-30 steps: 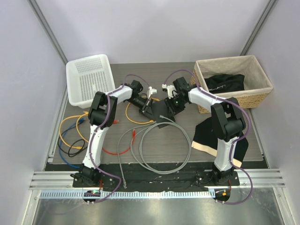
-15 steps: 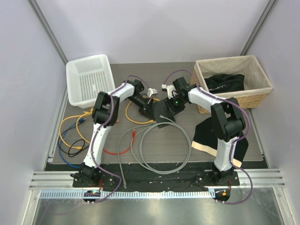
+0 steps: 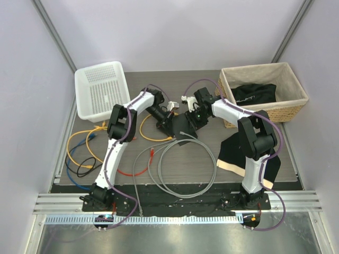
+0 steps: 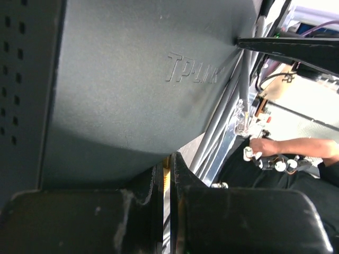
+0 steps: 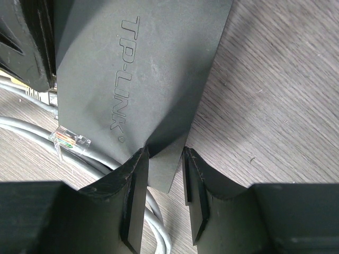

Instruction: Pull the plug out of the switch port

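The switch [image 3: 183, 132] is a flat matte-black box with TP-LINK embossed on its top [image 4: 132, 79], lying mid-table. My left gripper [image 3: 167, 123] is at its left edge, jaws nearly touching [image 4: 170, 164], shut on a thin yellow piece of the plug [image 4: 167, 173]. In the right wrist view the plug [image 5: 42, 95] sits in the switch's edge under the left fingers [image 5: 26, 42]. My right gripper [image 3: 192, 121] straddles one corner of the switch [image 5: 132, 69], jaws [image 5: 165, 159] part open around that corner.
A grey cable [image 3: 185, 169] coils in front of the switch, its clear loose plug [image 5: 69, 140] beside the box. A white basket [image 3: 100, 90] stands back left and a wicker basket [image 3: 265, 92] back right. Black-and-cream cloth [image 3: 238, 153] lies right; coloured cables [image 3: 79, 153] lie left.
The left arm has swung slightly right, bringing its gripper closer against the switch's edge, and its jaws have closed a little more. The right arm has not moved.
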Controlling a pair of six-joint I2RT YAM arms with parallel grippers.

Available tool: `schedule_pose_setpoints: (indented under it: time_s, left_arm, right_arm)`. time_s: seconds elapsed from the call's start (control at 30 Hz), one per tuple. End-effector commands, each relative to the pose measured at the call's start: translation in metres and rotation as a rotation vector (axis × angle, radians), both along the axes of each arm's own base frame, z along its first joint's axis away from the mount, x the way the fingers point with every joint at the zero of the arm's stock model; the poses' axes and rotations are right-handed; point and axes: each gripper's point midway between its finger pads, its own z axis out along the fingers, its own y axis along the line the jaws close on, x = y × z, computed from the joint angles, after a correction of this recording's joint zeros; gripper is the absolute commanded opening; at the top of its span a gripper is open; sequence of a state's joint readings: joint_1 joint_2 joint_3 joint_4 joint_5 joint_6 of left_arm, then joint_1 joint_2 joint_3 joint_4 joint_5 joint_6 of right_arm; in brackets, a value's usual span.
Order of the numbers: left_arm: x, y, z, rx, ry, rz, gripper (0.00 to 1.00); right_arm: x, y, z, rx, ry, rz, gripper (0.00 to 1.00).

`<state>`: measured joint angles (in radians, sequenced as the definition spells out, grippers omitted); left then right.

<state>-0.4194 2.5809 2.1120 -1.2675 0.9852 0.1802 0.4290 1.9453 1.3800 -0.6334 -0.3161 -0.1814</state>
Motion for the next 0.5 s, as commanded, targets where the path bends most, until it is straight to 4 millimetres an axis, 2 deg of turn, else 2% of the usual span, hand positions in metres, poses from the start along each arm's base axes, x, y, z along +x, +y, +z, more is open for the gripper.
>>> schedule_pose_setpoints:
  time_s: [0.0,0.17,0.3,0.4,0.43,0.47]
  left_arm:
    - [0.004,0.023,-0.061,0.182,-0.114,-0.116,0.00]
    - [-0.012,0.025,-0.065,0.177,-0.059,-0.098,0.00]
    - [-0.003,0.030,-0.043,0.190,-0.125,-0.089,0.00]
    - [0.029,0.040,-0.002,0.210,-0.299,-0.072,0.00]
    - [0.037,0.046,0.007,0.229,-0.339,-0.072,0.00]
    - [0.040,0.052,0.028,0.221,-0.385,-0.089,0.00]
  right_arm:
    - [-0.017,0.007,-0.029,-0.038,0.029,0.063,0.38]
    - [-0.017,0.006,-0.029,-0.042,0.025,0.064,0.38]
    - [-0.017,0.006,-0.030,-0.043,0.026,0.066,0.38]
    - [-0.016,0.007,-0.030,-0.039,0.027,0.069,0.38]
    - [-0.016,0.007,-0.031,-0.041,0.026,0.068,0.38]
    - [-0.014,0.008,-0.030,-0.038,0.022,0.068,0.38]
